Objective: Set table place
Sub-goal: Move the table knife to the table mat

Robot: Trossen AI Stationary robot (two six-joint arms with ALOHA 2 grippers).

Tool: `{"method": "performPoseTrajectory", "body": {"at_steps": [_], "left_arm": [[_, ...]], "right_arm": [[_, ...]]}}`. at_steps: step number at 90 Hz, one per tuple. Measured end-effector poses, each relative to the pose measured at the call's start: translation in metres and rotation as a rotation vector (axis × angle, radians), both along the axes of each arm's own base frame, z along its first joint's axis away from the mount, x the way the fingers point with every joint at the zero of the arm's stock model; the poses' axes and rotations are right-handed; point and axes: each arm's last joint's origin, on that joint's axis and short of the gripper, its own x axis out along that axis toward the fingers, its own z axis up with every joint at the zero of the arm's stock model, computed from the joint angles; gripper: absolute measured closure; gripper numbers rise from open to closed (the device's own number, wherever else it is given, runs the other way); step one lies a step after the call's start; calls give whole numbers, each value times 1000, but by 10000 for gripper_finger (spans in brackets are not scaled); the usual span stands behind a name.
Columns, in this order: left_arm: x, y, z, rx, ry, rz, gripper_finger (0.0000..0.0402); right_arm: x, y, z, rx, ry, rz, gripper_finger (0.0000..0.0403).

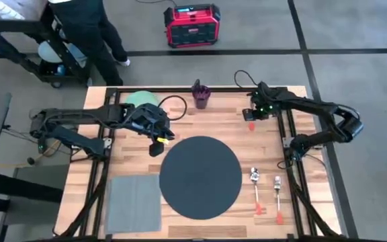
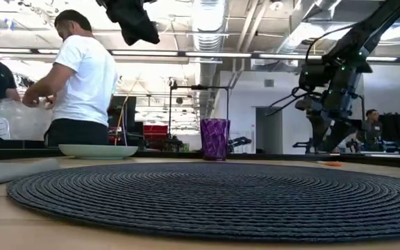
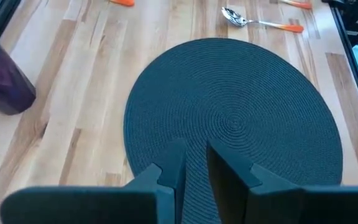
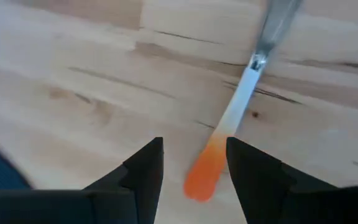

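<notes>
Right gripper (image 4: pixel 191 163) fingers spread, straddling orange-handled utensil (image 4: pixel 229 127) on table (image 1: pixel 180 111) at mat's (image 1: pixel 201 177) 1 o'clock; left gripper (image 3: pixel 194 163) nearly closed, empty, over mat's 10 o'clock edge.

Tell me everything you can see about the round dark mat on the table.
The mat is large, round and flat, dark grey, with a woven look of concentric rings. It lies on the wooden table, near its middle, and nothing rests on it. A grey napkin lies beside it. The left gripper hovers at its edge, fingers nearly closed.
</notes>
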Motion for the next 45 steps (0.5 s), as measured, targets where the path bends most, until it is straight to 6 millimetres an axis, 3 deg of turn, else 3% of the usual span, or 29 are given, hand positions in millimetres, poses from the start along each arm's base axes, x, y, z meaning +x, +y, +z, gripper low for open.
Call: {"method": "performPoseTrajectory", "body": {"at_steps": [45], "left_arm": [[0,0,0,-11,2,10,354]], "right_arm": [[-6,-12,-21,65,65,-35,242]]}}
